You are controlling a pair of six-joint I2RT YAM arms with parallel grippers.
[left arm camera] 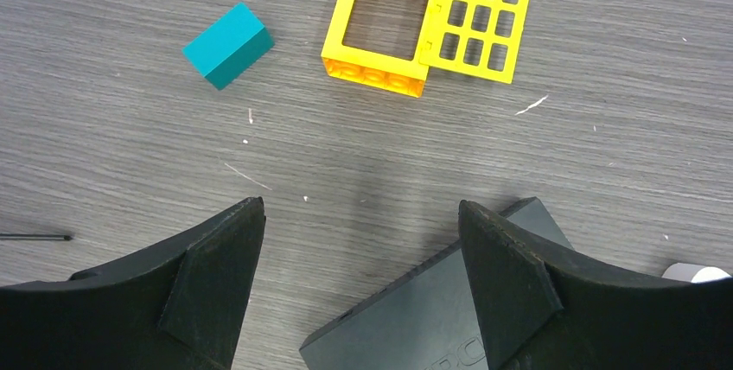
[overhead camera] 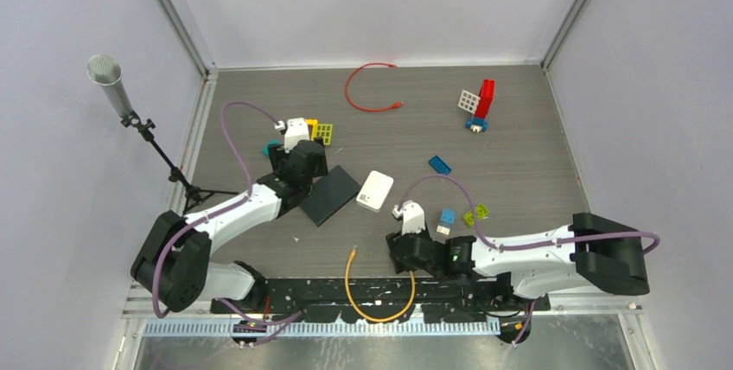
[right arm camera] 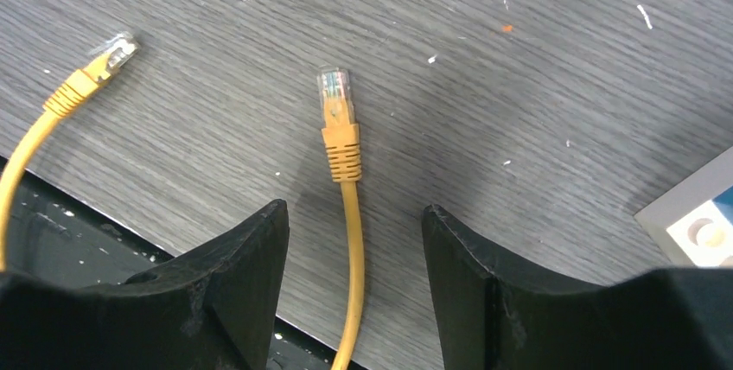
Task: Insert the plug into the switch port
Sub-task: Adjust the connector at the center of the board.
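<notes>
The switch (overhead camera: 328, 194) is a flat dark grey box lying on the table; its corner (left arm camera: 449, 314) shows under my left gripper's right finger. My left gripper (left arm camera: 360, 204) (overhead camera: 296, 158) stands open just above that corner, holding nothing. The yellow cable (overhead camera: 380, 314) loops over the near edge. One plug (right arm camera: 335, 98), clear-tipped with a yellow boot, lies flat on the table just ahead of my right gripper (right arm camera: 353, 210) (overhead camera: 404, 262). That gripper is open, and the cord runs loose between its fingers without touching them. The cable's other plug (right arm camera: 117, 48) lies to the left.
A white box (overhead camera: 375, 189) sits beside the switch. A teal block (left arm camera: 228, 45) and a yellow window frame (left arm camera: 389, 24) lie ahead of the left gripper. A red cable (overhead camera: 367, 93), toy bricks (overhead camera: 478, 106) and a microphone stand (overhead camera: 138, 119) are farther off.
</notes>
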